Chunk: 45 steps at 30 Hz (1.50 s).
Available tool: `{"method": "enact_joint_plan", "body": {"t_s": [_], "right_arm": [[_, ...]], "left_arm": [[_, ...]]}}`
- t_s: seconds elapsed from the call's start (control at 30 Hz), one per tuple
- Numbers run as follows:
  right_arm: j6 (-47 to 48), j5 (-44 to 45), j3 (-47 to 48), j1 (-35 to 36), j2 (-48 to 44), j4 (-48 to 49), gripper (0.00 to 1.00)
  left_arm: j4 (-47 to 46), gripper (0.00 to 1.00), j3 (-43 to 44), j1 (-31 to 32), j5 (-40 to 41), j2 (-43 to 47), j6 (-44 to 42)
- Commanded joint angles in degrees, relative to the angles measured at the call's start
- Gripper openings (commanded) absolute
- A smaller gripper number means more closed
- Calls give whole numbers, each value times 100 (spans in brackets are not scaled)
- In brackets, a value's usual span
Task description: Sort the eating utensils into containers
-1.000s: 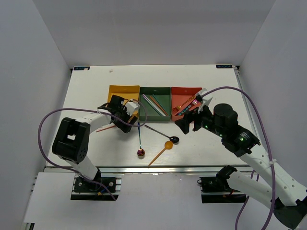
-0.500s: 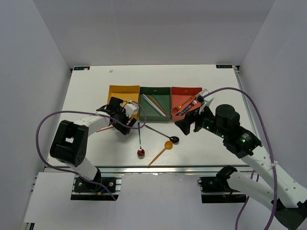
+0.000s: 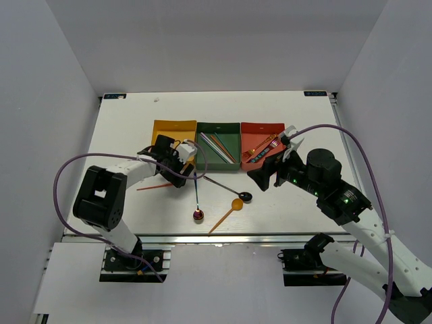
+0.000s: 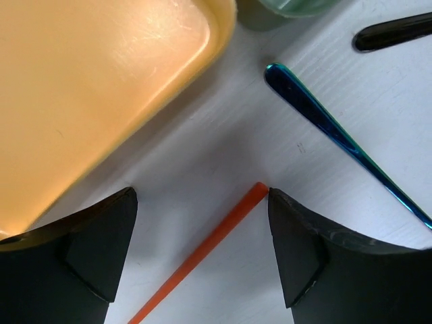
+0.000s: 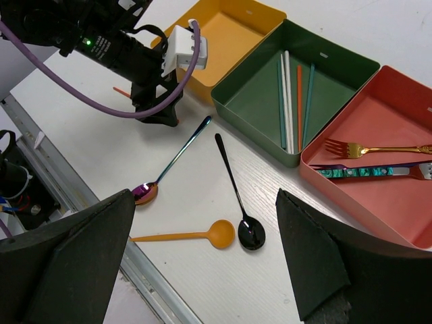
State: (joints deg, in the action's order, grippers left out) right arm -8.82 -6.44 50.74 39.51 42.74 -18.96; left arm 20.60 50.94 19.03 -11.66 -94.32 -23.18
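Observation:
My left gripper (image 4: 202, 226) is open, low over the table just in front of the yellow-orange tray (image 4: 88, 88). An orange chopstick (image 4: 196, 260) lies on the table between its fingers, its tip touching the right finger (image 4: 317, 256). My right gripper (image 5: 202, 253) is open and empty, held above the table. Below it lie an orange spoon (image 5: 185, 235), a black spoon (image 5: 236, 189) and an iridescent purple-blue spoon (image 5: 172, 162). The green tray (image 5: 256, 101) holds several chopsticks (image 5: 290, 101). The red tray (image 5: 378, 196) holds a gold fork (image 5: 374, 148) and a purple fork (image 5: 378, 171).
From above, the three trays stand in a row: yellow-orange (image 3: 174, 129), green (image 3: 218, 158), red (image 3: 263, 128). The loose spoons lie in front of them near the table's front edge (image 3: 223, 235). The left arm's cable (image 5: 101, 101) loops over the table.
The left gripper has shifted slightly and the orange chopstick now lies a little nearer the front. The right arm has drifted slightly right.

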Motion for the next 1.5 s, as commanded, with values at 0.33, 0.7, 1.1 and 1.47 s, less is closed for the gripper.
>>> {"method": "enact_joint_plan", "body": {"t_s": [0.33, 0.7, 1.1, 1.47], "right_arm": [[-23, -42, 111, 22, -108, 226, 89], [-41, 20, 120, 22, -152, 200, 89], [-85, 81, 278, 22, -38, 156, 89], [-234, 380, 647, 22, 252, 68, 89]], "left_arm": [[330, 55, -664, 541, 261, 293, 726], [480, 20, -514, 558, 6, -34, 674], [1288, 0, -50, 1129, 112, 415, 700], [1658, 0, 653, 1261, 182, 1407, 1087]]}}
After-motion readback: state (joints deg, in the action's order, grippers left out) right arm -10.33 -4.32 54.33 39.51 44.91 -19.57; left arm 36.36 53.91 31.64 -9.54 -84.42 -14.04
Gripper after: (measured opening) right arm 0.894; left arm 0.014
